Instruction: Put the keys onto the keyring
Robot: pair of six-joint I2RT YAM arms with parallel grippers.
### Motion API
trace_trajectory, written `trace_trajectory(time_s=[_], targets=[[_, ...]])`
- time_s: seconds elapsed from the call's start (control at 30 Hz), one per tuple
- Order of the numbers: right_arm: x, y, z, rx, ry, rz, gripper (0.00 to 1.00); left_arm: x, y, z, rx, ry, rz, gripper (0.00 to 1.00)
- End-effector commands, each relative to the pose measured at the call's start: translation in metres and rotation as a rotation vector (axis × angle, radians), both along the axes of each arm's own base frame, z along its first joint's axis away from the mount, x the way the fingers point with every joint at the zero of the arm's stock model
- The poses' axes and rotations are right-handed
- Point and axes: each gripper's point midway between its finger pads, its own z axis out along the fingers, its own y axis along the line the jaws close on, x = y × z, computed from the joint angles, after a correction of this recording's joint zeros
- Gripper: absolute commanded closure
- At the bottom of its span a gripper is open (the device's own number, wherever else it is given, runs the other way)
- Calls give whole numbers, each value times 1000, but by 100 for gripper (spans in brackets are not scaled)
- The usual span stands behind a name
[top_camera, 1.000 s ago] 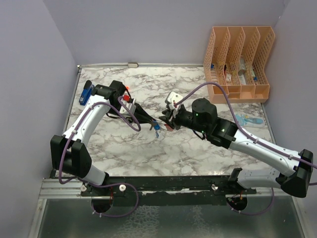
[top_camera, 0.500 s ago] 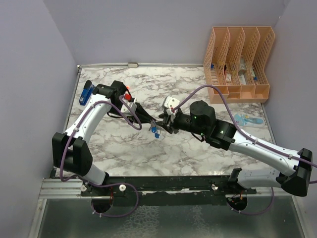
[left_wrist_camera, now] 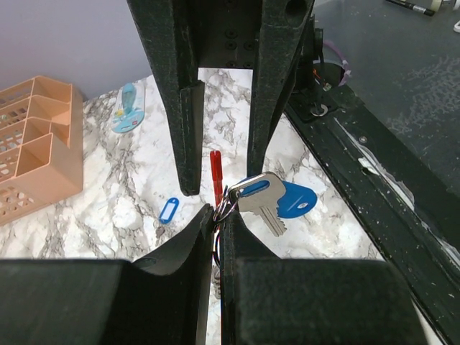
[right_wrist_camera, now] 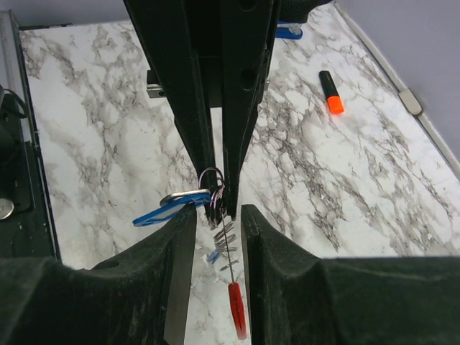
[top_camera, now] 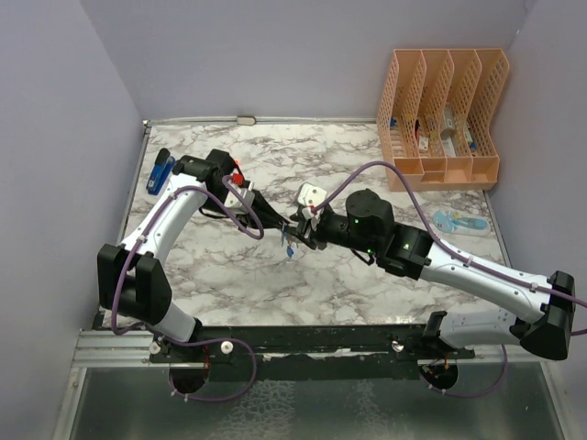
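Observation:
My left gripper [left_wrist_camera: 218, 215] is shut on the keyring [left_wrist_camera: 224, 203], a thin wire ring held above the table. A key [left_wrist_camera: 260, 203] with a silver blade and a bright blue head [left_wrist_camera: 291, 201] hangs on the ring. A red stick [right_wrist_camera: 237, 309] dangles from the ring on a wire with small coils. My right gripper [right_wrist_camera: 218, 212] is open, its jaws on either side of the left fingertips. The key's blue head [right_wrist_camera: 164, 211] lies against its left finger [right_wrist_camera: 180, 266]. In the top view the grippers [top_camera: 292, 231] meet at mid-table.
A small blue tag [left_wrist_camera: 168, 210] lies on the marble under the grippers. A dark-blue stapler-like thing [top_camera: 162, 171] sits far left, with an orange-capped marker [right_wrist_camera: 331, 93] nearby. An orange file organizer [top_camera: 440, 119] stands back right, and a pale-blue flat item [top_camera: 459, 223] lies on the right.
My right gripper has moved left and closed in on the left gripper's tips. The left gripper has stayed put with the ring and key in it.

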Motion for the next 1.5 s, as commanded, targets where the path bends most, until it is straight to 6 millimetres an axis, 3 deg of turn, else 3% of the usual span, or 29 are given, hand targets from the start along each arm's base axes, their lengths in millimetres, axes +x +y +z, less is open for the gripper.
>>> trace_trajectory(time_s=[0.0, 0.33, 0.67, 0.9, 1.27, 1.47], targets=[[10, -2, 17, 29, -80, -46, 69, -6, -5, 36, -158, 23, -5, 100], [13, -7, 17, -3, -116, -52, 74, -10, -4, 39, -159, 19, -7, 100], [12, -8, 4, -32, -112, -44, 83, -14, -3, 42, -157, 22, -10, 100], [12, -14, -3, -54, -116, -56, 82, -19, -2, 43, -157, 20, -11, 100], [17, -10, 13, -16, -161, -62, 78, -24, -6, 42, -154, 30, -32, 100], [15, -8, 25, 7, -172, -49, 74, -24, -7, 30, -142, 68, -33, 100]])
